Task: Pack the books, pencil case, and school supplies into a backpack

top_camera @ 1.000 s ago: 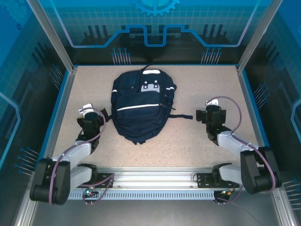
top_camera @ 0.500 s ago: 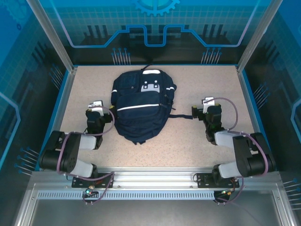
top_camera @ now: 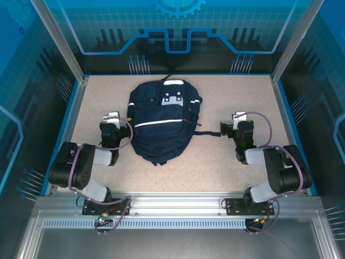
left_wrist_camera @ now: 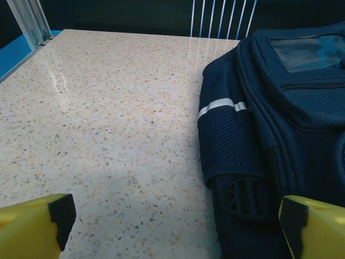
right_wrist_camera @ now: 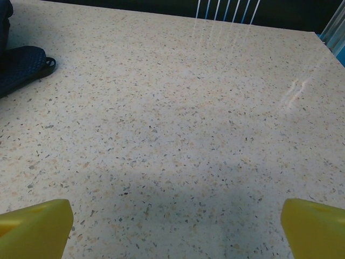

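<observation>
Top external: navy backpack [top_camera: 161,121] lies flat mid-table [top_camera: 226,91], front pocket up. Left gripper [top_camera: 111,117] sits just beside its left side, jaws spread wide, holding nothing. Right gripper [top_camera: 238,118] is near a side strap [top_camera: 207,133], likewise wide apart and empty.

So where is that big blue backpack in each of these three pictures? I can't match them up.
Top external: the backpack lies flat in the middle of the table.
Left wrist: the backpack takes up the right side, close to the camera.
Right wrist: a dark strap end, apparently the backpack's, sits at the upper left edge.
Shared landmark: the speckled beige table surface under it all.
</observation>
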